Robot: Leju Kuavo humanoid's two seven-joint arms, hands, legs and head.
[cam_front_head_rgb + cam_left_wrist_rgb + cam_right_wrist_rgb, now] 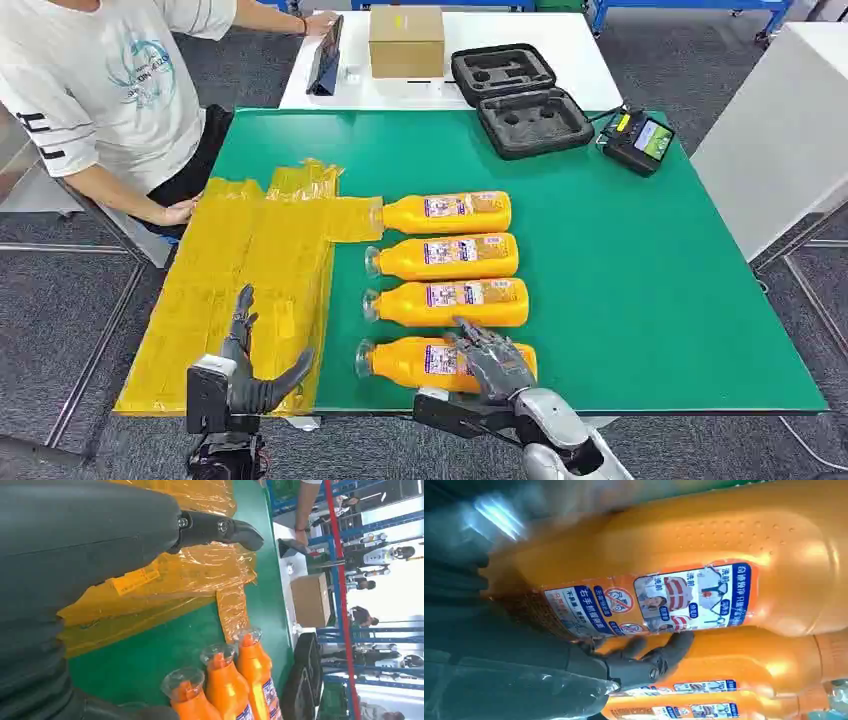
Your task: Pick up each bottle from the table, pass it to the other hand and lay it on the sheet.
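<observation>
Four orange bottles lie side by side on the green table (650, 300), caps pointing at the yellow plastic sheet (240, 280). My right hand (490, 362) is wrapped over the nearest bottle (400, 362), which still lies on the table. In the right wrist view its fingers (649, 662) reach into the gap between that bottle (724, 545) and the second bottle (744, 660). My left hand (250, 375) hovers open above the sheet's front edge, holding nothing. The left wrist view shows this hand (75, 555) over the sheet (190, 575), with three bottle caps (227, 655) beyond.
A person sits at the table's left, one hand (180, 210) on the sheet's edge. A cardboard box (406, 40), a tablet (325, 55), an open black foam case (520, 100) and a small screen device (640, 140) are at the back. A white table (780, 120) stands right.
</observation>
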